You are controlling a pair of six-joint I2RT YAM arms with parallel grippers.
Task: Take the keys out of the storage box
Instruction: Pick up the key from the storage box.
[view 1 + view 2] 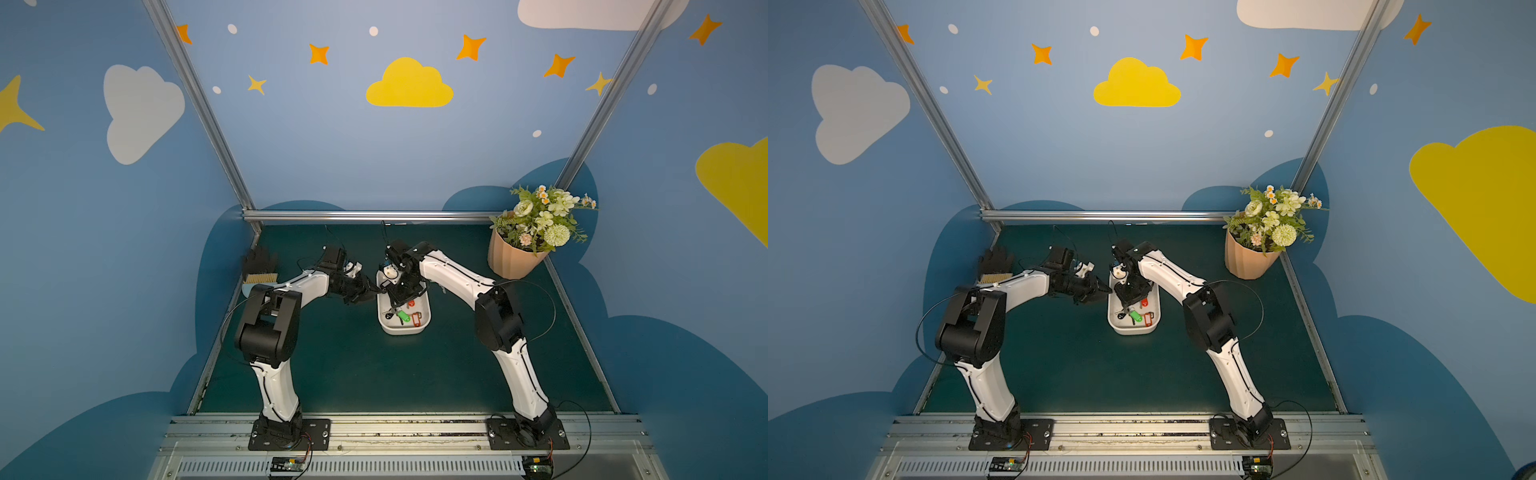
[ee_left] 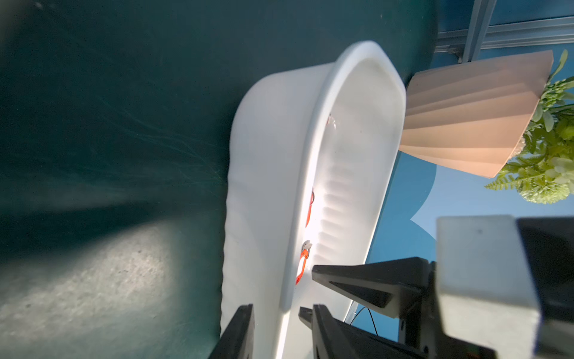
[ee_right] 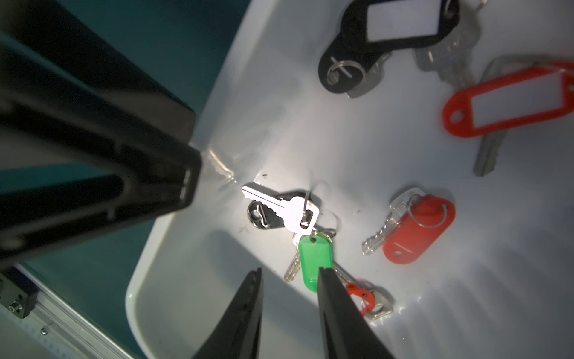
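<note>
- Several keys [image 3: 298, 214] lie flat on the floor of the storage box [image 1: 404, 330], at the middle of the table [image 1: 353, 365].
- The right claw [image 3: 290, 279] is nearer (already inside the box). Its jaws are narrow and hold nothing, and the green tag [image 3: 314, 261] lies just beside one finger, lengthwise to it.
- The left claw [image 2: 279, 307] straddles the box wall; whether it pinches is not clear.
- The walls are low and there is free room above.

A dark green table [image 1: 374, 365] is seen in both top views, bordered by metal rails [image 1: 370, 215] at the back. The white storage box [image 1: 405, 330] is set near its middle. A ribbed peach flower pot [image 1: 513, 262] is placed in the far right corner, and a small brush [image 1: 259, 277] is laid at the far left edge.
</note>
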